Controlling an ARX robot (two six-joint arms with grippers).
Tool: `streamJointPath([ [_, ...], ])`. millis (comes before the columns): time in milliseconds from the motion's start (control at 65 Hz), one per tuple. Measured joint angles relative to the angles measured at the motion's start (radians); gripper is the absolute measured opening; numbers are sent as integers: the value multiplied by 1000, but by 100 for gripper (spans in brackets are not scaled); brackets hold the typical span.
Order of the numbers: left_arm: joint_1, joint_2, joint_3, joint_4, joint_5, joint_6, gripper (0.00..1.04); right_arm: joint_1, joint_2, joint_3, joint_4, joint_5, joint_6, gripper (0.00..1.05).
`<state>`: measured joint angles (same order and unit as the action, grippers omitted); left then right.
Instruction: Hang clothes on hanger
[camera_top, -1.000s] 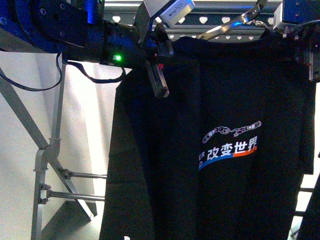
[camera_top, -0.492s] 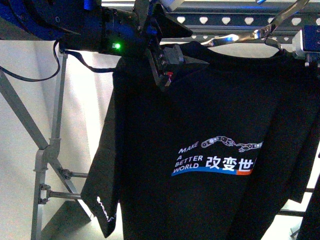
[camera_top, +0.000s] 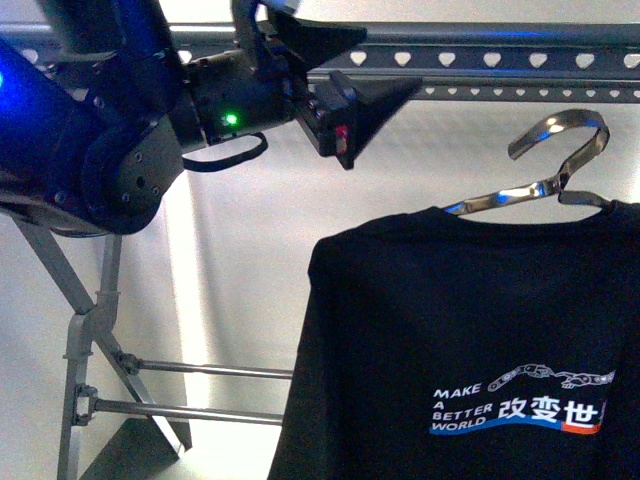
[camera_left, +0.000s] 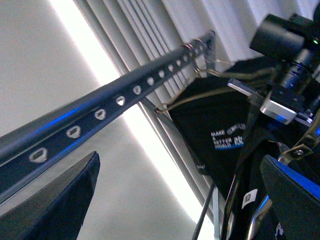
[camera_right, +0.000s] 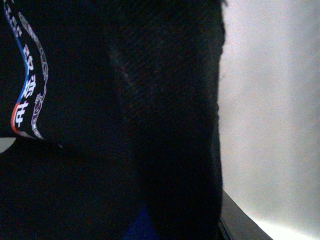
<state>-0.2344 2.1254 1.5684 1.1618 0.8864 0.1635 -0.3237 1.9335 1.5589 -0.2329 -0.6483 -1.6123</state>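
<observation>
Because the shirt (camera_top: 480, 330) rides on a hanger (camera_top: 530, 190) whose hook sits below the rail (camera_top: 470, 75), not over it, a misjudged lift could drop both; the left claw (camera_top: 388, 60) gapes wide and empty, the right claw is out of sight.

White "MAKE A BETTER WORLD" stands on the black T-shirt (camera_top: 400, 330), lower than the left gripper (camera_top: 385, 68) and off to its right, followed by white characters 改变世, cut by a fold of the shirt; the right wrist view shows those characters sideways
</observation>
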Motion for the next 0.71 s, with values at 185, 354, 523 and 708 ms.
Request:
streamJointPath([
  [185,53,-107,-156,227,-203,-126,98,-34,-115,0,-151,-26,77,10],
  [354,102,-325,-440,172,-501,-133,98,-51,-174,0,-393,-48,87,10],
  [523,134,-449,-628,230,-568,-121,98,-69,-198,-1,-537,-41,81,10],
  [708,141,-655,-808,-248,-910,-142,78,-80,-224,39,-686,-36,79,10],
])
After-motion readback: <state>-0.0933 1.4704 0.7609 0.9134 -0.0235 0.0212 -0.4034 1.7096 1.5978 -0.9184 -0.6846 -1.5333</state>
